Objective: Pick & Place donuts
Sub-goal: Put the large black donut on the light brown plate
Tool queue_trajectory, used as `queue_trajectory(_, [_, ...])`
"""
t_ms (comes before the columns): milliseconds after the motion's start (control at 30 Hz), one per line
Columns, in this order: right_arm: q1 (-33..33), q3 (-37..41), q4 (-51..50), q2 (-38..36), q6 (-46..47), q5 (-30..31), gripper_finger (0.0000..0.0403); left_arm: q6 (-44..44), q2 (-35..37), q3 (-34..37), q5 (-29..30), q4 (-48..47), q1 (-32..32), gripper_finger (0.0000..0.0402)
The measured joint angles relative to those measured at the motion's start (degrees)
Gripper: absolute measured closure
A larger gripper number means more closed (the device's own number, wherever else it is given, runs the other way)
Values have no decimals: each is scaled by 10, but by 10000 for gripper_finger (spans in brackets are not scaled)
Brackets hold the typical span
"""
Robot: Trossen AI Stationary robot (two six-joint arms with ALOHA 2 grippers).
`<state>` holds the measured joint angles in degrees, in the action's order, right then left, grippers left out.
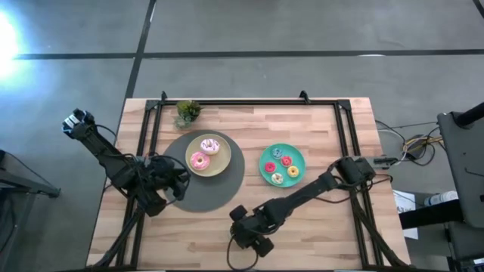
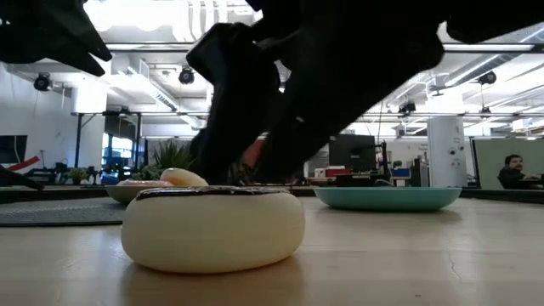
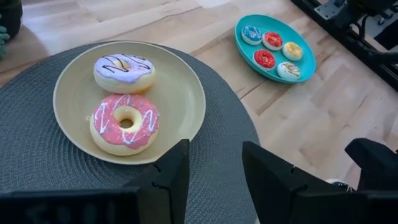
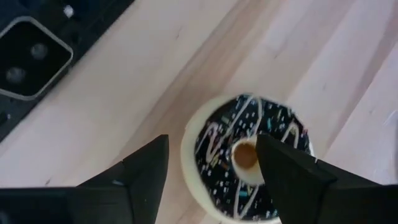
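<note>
The dark chocolate donut (image 4: 249, 155), with a cream base, lies flat on the wood near the table's near edge (image 2: 212, 228). My right gripper (image 4: 211, 146) hangs open over it from above, one finger outside its rim and the other over its hole. In the high view the right gripper (image 1: 253, 240) hides it. The lilac donut (image 3: 124, 71) and the pink donut (image 3: 124, 124) lie on the beige plate (image 3: 177, 93). Several mini donuts (image 3: 264, 59) lie on the teal plate (image 3: 305, 68). My left gripper (image 3: 214, 168) is open above the dark placemat (image 3: 37, 162), beside the beige plate. My right gripper's fingers (image 4: 280, 165) straddle one side of the chocolate donut's ring from above, pointing down. I cannot tell whether they touch it. The donut sits flat on the table.
A small potted plant (image 1: 187, 112) stands at the far edge. The beige plate (image 1: 217, 168) sits on the round placemat (image 1: 227, 189), with the teal plate (image 1: 266, 159) to its right. A black frame (image 1: 249, 102) borders the table. A person sits in the room beyond (image 2: 510, 170).
</note>
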<state>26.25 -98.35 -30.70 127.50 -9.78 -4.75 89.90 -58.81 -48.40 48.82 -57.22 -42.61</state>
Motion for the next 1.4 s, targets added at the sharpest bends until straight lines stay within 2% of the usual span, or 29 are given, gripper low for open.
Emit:
queue_trajectory(367, [0,43,18,2,32,2,181,-15,0,0,2,-3,0,280])
queue_trajectory(467, [-3,43,17,2,37,12,195,-16,0,0,2,-3,0,280])
queue_trajectory(633, [-20,39,28,2,47,18,265,-17,0,0,3,-3,0,280])
queue_trajectory(800, [-62,39,28,-2,130,19,357,-17,0,0,4,-10,0,280])
queue_trajectory(867, [-81,40,25,-12,139,27,382,-17,0,0,4,-16,0,280])
queue_trajectory(1133, [-193,17,27,-69,146,65,384,-17,13,0,6,-31,0,280])
queue_trajectory(1267, [-260,-31,34,-43,148,63,384,-17,18,0,18,-39,0,280])
queue_trajectory(1400, [-300,-101,19,12,145,19,383,-17,24,0,26,-43,1,280])
